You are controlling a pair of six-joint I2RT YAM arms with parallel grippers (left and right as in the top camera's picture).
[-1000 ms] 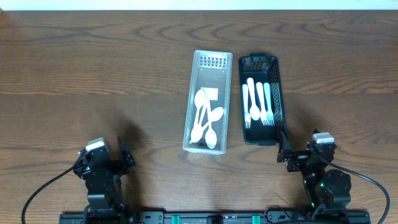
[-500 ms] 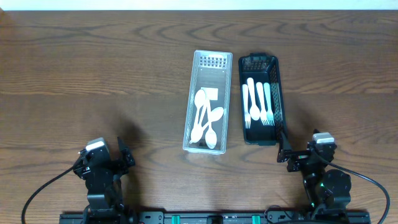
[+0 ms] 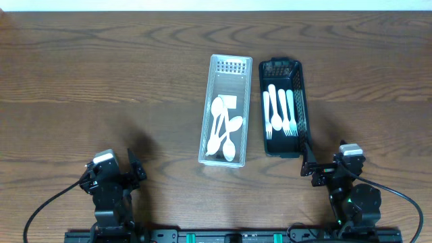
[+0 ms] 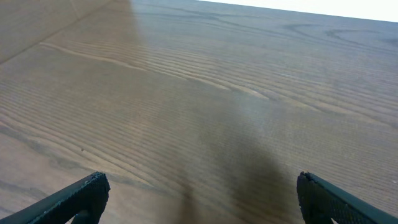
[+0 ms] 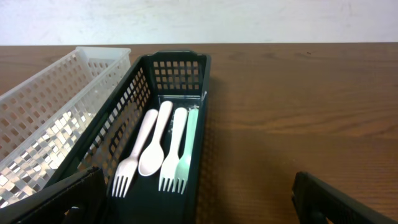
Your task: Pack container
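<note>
A black mesh basket [image 3: 300,108] stands right of centre and holds three forks and a spoon [image 3: 279,110]; it also shows in the right wrist view [image 5: 199,99], with the cutlery [image 5: 163,149] inside. A white mesh basket [image 3: 206,108] beside it on the left holds white spoons [image 3: 223,131]; its wall shows in the right wrist view [image 5: 56,106]. My left gripper [image 3: 113,175] is open and empty over bare wood at the front left [image 4: 199,202]. My right gripper [image 3: 331,170] is open and empty just in front of the black basket [image 5: 199,205].
The wooden table [image 3: 101,81] stretches out to the left and back. A pale wall runs along the far edge [image 5: 249,18].
</note>
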